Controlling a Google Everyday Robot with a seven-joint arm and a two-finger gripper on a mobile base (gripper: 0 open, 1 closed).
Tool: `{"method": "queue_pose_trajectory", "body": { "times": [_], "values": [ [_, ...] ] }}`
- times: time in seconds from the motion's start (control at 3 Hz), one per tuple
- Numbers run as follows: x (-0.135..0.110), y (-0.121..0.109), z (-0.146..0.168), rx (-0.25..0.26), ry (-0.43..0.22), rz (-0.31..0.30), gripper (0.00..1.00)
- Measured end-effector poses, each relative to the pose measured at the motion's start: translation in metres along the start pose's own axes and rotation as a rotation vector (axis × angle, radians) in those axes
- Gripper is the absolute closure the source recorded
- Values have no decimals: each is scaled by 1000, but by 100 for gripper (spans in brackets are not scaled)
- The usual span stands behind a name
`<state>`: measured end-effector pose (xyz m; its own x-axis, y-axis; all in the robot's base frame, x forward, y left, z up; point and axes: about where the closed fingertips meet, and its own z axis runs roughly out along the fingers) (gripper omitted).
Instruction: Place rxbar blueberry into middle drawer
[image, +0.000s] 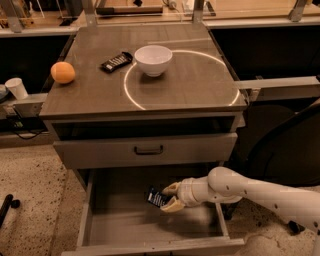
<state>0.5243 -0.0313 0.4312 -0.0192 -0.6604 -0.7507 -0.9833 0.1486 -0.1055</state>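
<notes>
The rxbar blueberry (156, 198) is a small dark bar with white lettering, tilted over the floor of the open middle drawer (125, 220). My gripper (169, 197) reaches in from the right on a white arm (250, 192), inside the drawer's right half, with its tan fingers (171, 188) opening around the bar's right end. The bar is a little above the grey drawer floor.
On the cabinet top sit a white bowl (153, 59), a black-wrapped bar (116, 61) and an orange (62, 72). A shut drawer front with a dark handle (148, 149) is above the open drawer. A white cup (17, 88) stands at the left. A black chair (285, 150) is at the right.
</notes>
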Motion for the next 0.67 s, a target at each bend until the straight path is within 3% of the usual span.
{"method": "queue_pose_trajectory", "body": {
  "times": [0.67],
  "values": [
    [0,0,0,0,0,0,37]
  ]
}}
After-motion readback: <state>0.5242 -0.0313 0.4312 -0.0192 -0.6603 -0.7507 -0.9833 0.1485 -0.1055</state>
